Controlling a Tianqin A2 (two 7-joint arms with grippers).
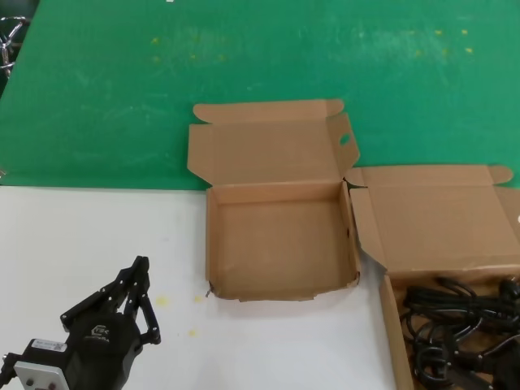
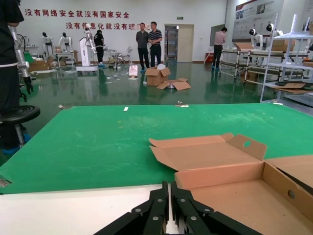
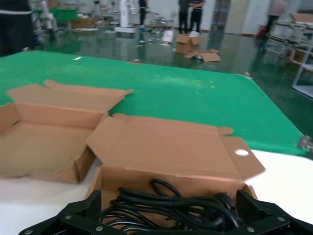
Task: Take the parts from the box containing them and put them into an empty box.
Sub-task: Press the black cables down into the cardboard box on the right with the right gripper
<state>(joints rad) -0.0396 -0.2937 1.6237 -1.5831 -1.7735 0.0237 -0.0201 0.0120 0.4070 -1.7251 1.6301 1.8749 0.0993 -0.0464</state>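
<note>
The empty box (image 1: 276, 244) lies open in the middle, its lid folded back with an oval hole in the side flap (image 1: 344, 139). It also shows in the left wrist view (image 2: 234, 200) and the right wrist view (image 3: 39, 147). The box containing the parts (image 1: 388, 317) stands to its right, lid (image 1: 443, 219) open. Black looped power cords (image 1: 455, 321) lie inside it. My right gripper (image 3: 168, 205) is open, low over the cords (image 3: 171, 201), one finger on each side of the bundle. My left gripper (image 1: 140, 268) is shut and empty over the white table, left of the empty box.
The white table (image 1: 81, 236) meets a green mat (image 1: 106, 97) behind the boxes. The two boxes sit close together, the right lid's flap against the empty box's right wall. Far off are people, racks and loose cartons (image 2: 164, 78) on the floor.
</note>
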